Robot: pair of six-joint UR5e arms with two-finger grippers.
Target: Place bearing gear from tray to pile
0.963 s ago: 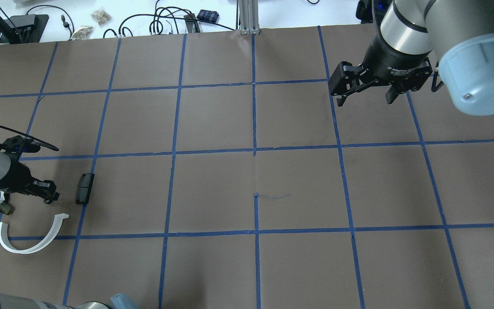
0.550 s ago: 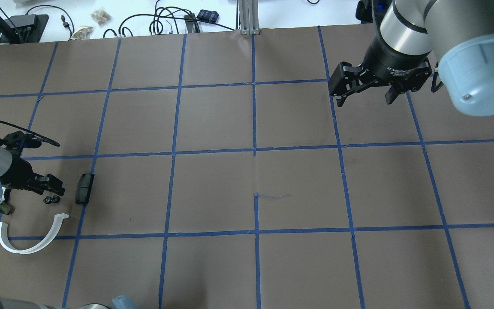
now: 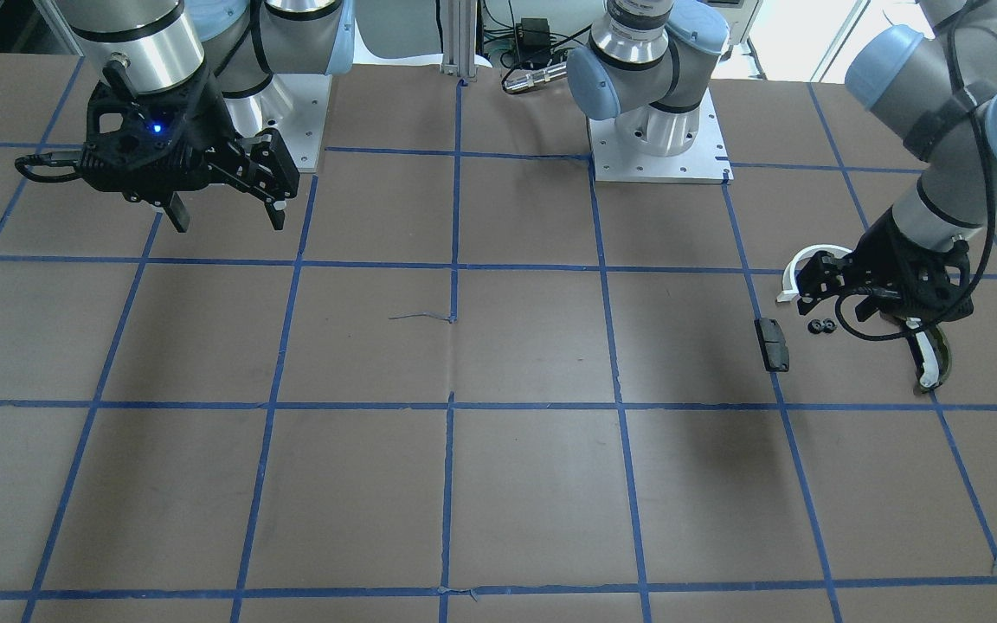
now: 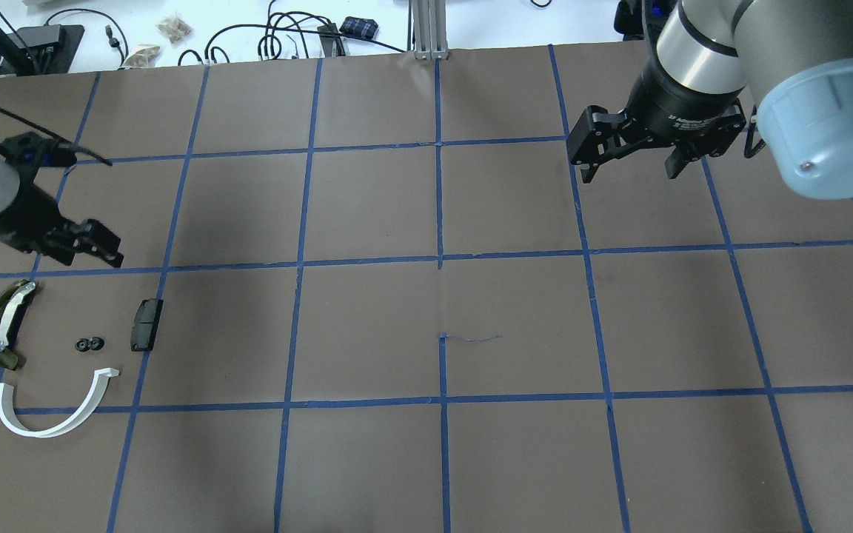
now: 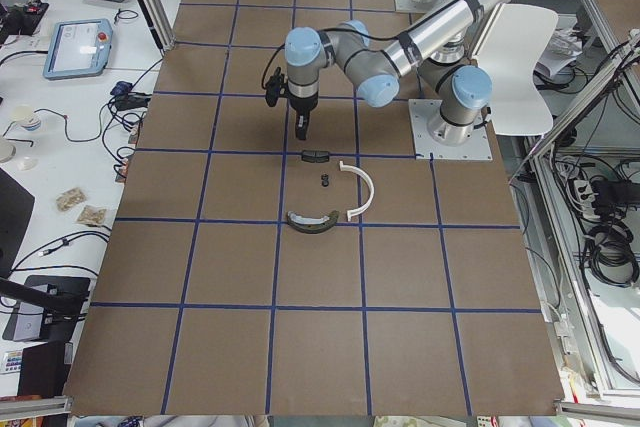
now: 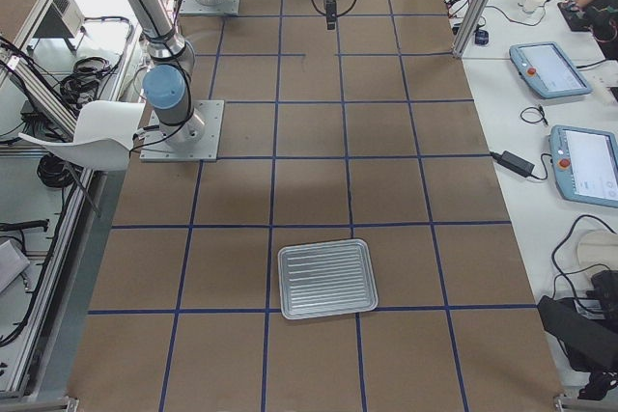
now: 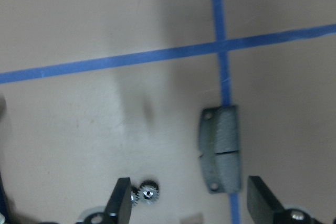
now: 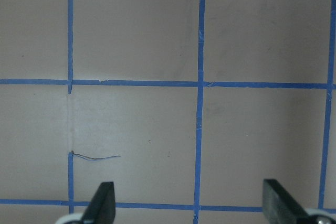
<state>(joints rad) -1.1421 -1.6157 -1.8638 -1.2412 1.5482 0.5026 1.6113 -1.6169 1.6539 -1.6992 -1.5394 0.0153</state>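
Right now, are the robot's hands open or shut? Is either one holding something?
Left gripper: open, holding nothing.
Right gripper: open, holding nothing.

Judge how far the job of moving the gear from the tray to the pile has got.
Done: the gear lies loose between the black block and the olive curved piece, where the parts are gathered. In hand: nothing; the left pincer hangs open and empty near them, and the right pincer is open too. Left: seemingly nothing, as the tray looks bare.
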